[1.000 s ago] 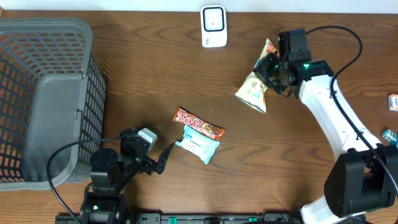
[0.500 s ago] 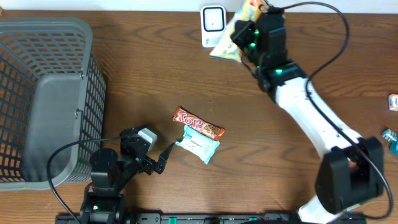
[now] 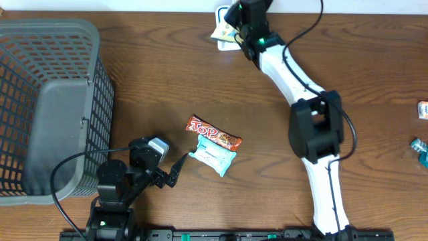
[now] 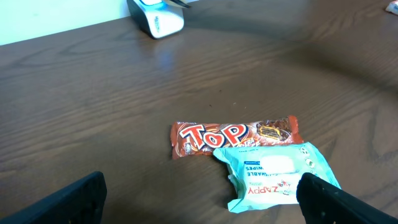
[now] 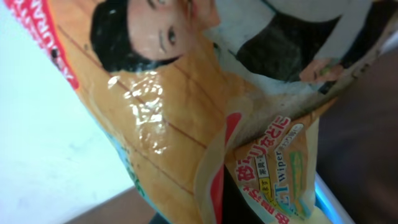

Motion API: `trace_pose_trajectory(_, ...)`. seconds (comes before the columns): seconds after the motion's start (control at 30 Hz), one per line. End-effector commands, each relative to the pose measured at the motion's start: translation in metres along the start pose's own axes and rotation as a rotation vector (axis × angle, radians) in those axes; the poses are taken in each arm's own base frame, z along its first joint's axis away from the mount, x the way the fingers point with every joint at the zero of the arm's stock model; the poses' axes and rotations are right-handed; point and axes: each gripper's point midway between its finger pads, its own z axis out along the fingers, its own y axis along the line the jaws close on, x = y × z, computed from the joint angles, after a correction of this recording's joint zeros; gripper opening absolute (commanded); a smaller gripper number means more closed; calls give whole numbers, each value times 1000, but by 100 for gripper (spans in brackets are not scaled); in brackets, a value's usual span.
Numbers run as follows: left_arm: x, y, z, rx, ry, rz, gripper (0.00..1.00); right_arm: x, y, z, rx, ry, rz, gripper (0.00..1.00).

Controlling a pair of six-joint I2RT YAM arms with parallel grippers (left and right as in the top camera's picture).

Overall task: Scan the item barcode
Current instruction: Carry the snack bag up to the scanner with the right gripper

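My right gripper (image 3: 239,25) is shut on an orange-and-white printed packet (image 3: 223,32), held at the table's far edge right over the white barcode scanner (image 3: 226,9), which it mostly covers. In the right wrist view the packet (image 5: 168,112) fills the frame, and a blue-lit edge of the scanner (image 5: 324,200) shows at the lower right. My left gripper (image 3: 171,175) rests open near the front. In the left wrist view its dark fingertips (image 4: 74,200) stand wide apart with nothing between them, and the scanner (image 4: 157,18) is far back.
A red Top candy bar (image 3: 214,133) and a light-blue Zappy wipes pack (image 3: 214,157) lie mid-table, just ahead of my left gripper. A grey mesh basket (image 3: 47,107) stands at the left. Small wrapped items (image 3: 421,110) lie at the right edge.
My right arm has swung the packet from the right middle of the table up and left, to over the scanner at the far edge. The left arm has not moved.
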Motion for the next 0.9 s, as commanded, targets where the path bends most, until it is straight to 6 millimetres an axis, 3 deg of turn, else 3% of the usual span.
trace_pose_trajectory(0.0, 2, 1, 0, -7, 3, -11, 98, -19, 26, 6, -50, -61, -24, 1)
trace_pose_trajectory(0.6, 2, 1, 0, -7, 2, -11, 98, -17, 31, 9, -38, -135, -22, 1)
trace_pose_trajectory(0.87, 2, 1, 0, -7, 3, -11, 98, -3, 45, 10, -104, -63, -21, 1)
